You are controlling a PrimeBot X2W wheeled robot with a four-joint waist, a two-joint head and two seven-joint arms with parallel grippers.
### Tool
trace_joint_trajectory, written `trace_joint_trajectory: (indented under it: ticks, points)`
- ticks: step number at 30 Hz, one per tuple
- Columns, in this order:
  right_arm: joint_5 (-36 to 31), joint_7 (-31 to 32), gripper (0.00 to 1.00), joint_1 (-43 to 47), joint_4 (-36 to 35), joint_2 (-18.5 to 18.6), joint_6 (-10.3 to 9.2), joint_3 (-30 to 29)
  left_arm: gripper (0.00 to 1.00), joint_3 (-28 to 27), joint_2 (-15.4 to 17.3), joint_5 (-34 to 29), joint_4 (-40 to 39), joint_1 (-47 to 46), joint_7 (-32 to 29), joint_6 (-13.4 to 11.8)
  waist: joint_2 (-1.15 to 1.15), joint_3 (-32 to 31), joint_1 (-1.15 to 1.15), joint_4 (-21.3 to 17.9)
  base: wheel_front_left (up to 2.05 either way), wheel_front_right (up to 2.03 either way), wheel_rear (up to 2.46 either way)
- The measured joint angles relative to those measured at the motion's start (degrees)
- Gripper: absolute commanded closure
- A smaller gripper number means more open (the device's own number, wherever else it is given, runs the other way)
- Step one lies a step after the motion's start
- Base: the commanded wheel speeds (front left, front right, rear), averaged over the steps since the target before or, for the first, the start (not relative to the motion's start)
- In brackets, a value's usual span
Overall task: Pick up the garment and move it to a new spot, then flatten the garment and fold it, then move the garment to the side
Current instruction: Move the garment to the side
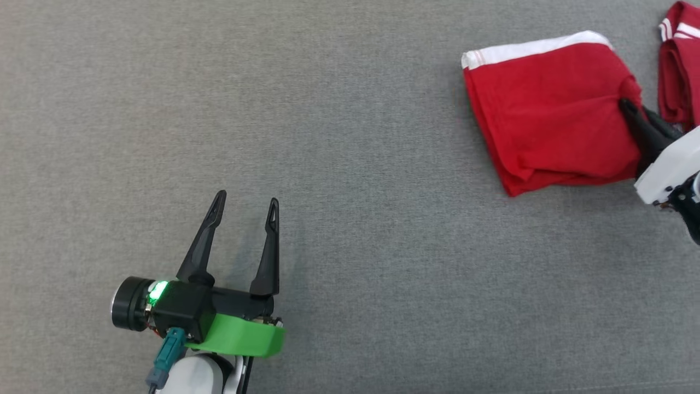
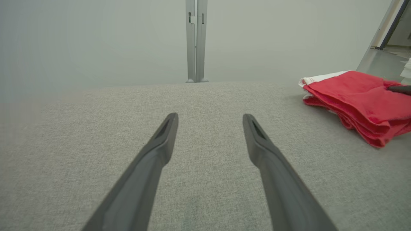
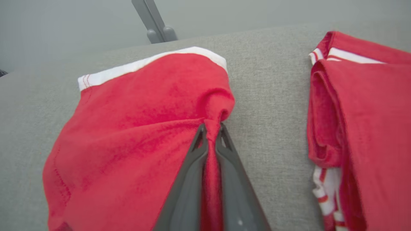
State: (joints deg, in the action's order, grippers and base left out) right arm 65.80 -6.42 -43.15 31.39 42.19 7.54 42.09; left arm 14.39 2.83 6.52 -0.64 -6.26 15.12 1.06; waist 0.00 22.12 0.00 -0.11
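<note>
- The left gripper (image 1: 246, 197) hovers nearest the robot, at the lower left of the grey fabric surface (image 1: 350, 137). Its two dark fingers are spread wide with nothing between them. Its own wrist view confirms the left gripper (image 2: 210, 115) has only bare cloth surface in the gap.
- Farther out on the robot's right, the right gripper (image 1: 629, 106) reaches to the right edge of the folded red garment (image 1: 547, 120). From the head view the fingertips sit against the fabric, but the grip itself is hard to read.
- The right wrist view settles it: the right gripper (image 3: 212, 126) is closed tight, and a pinched ridge of the garment (image 3: 128, 134) runs up between the fingers.
- The garment lies folded on the surface, well apart from the left gripper, with its white band (image 1: 536, 48) along the far edge. The left wrist view shows the stacked layers of the garment (image 2: 356, 96) from the side.
- Just beside it to the right lies a second red garment (image 3: 369, 128) with white stripes, cut off in the head view (image 1: 678, 71).
- Beyond the surface's far edge stands a grey post (image 2: 196, 41).
</note>
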Motion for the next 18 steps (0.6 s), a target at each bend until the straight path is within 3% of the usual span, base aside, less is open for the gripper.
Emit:
trace_joint_trajectory:
  ticks: [7, 18]
  points:
    - [-0.64, -1.56, 1.0, -2.94, 0.66, 5.26, 0.0, -0.55, 0.0, -1.6, -0.02, -2.27, -0.14, -0.83, 0.0, 1.78, 0.0, 2.44, 0.0, -4.49, 0.0, 0.0, 0.0]
    - [-1.94, -0.98, 1.0, -7.15, 0.45, 10.8, 0.0, -2.03, 0.0, -3.24, -0.04, -3.81, -0.27, -1.49, 0.0, 3.48, 0.0, 6.85, 0.0, -8.01, 0.0, 0.0, 0.0]
